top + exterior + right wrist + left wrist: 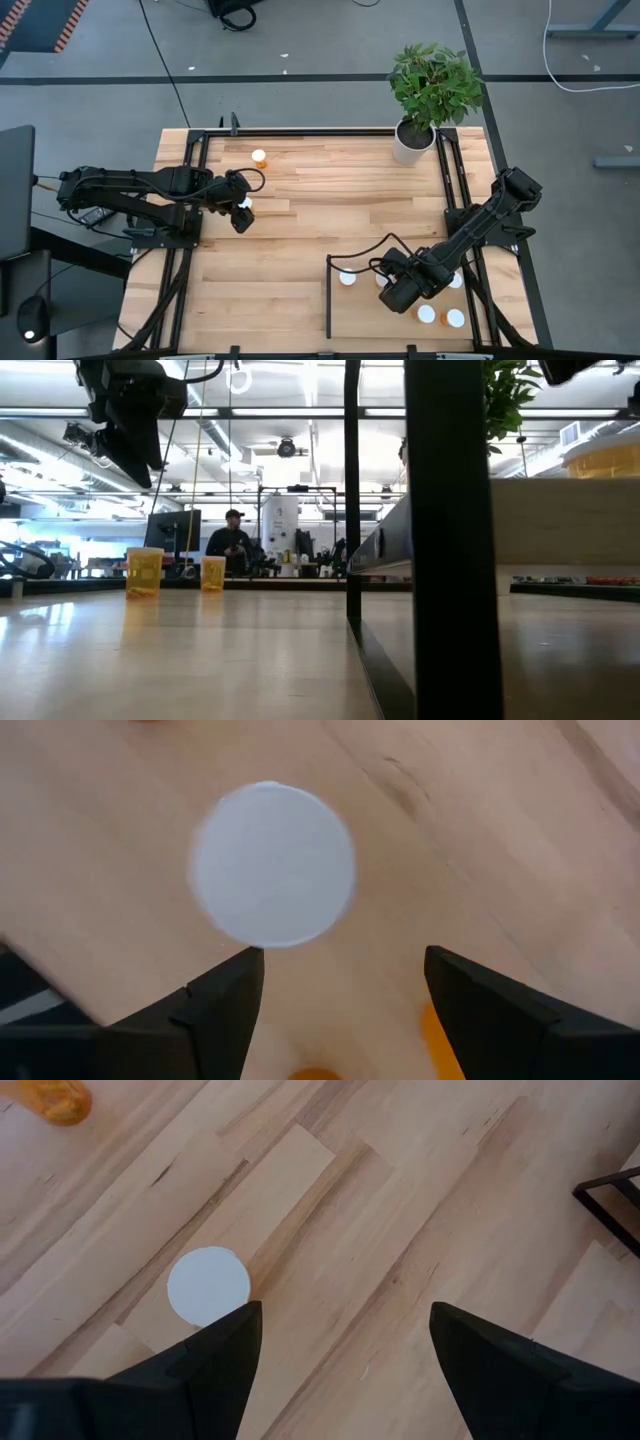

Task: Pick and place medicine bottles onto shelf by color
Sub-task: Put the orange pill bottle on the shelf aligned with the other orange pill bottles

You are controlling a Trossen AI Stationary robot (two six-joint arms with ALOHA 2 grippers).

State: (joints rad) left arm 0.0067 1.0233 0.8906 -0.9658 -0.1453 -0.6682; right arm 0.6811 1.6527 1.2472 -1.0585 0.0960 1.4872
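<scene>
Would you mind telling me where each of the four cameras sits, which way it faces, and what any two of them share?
High view: overhead, straight down; both arms, left gripper, right gripper, shelf.
Low view: tabletop height, level into the room; an arm hangs at upper left.
Left wrist view: down past open fingers at a white-capped bottle.
Right wrist view: down past open fingers at a white cap.
Shared: the left-wrist bottle also shows in the high view.

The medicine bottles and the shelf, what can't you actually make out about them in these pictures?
- High view: right gripper covers part of the shelf; any bottle beneath is hidden.
- High view: bottles on the shelf show mostly white caps; body colours too small to tell.
- Low view: a dark post blocks the shelf.
- Left wrist view: the white cap hides its bottle's body.
- Right wrist view: the blurred cap does likewise.
</scene>
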